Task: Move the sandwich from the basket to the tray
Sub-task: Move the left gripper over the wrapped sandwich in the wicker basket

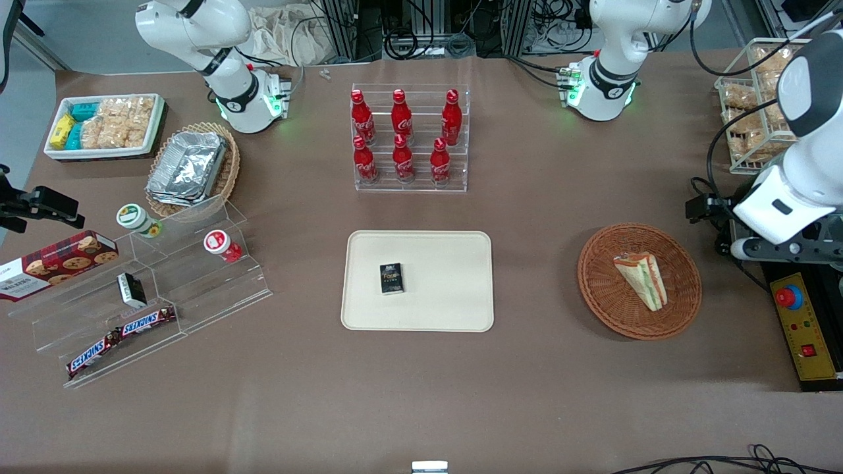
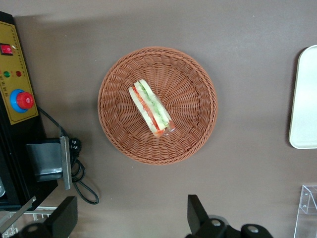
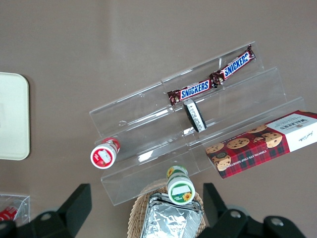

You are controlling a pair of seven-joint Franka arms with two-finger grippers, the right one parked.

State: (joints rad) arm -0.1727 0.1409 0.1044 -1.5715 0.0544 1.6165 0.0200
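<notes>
The sandwich (image 1: 641, 280) (image 2: 149, 107) lies in the middle of the round brown basket (image 1: 602, 299) (image 2: 190, 79). It is a wedge in clear wrap, with green and red stripes along its edge. It lies flat on the woven bottom and nothing else is in the basket with it.

The gripper (image 2: 131, 218) hangs high above the basket, a little off its edge, and touches nothing. Its two black fingers (image 2: 64, 216) are spread wide apart and hold nothing.

The basket sits on the brown table (image 1: 421, 395), toward the working arm's end. Just beside the basket, at the table's edge, is a yellow box with a red button (image 1: 788, 297) (image 2: 22, 100).

The cream tray (image 1: 454, 309) (image 2: 303, 99) lies flat, well apart from the basket, near the middle of the table. A small dark box (image 1: 391, 278) rests on the tray.

Farther from the front camera than the tray is a clear rack with six red bottles (image 1: 402, 135) standing upright.

Toward the parked arm's end of the table, well apart from the basket, is a clear stepped shelf (image 1: 197, 289) with two chocolate bars (image 1: 122, 339) (image 3: 213, 82) on it.
</notes>
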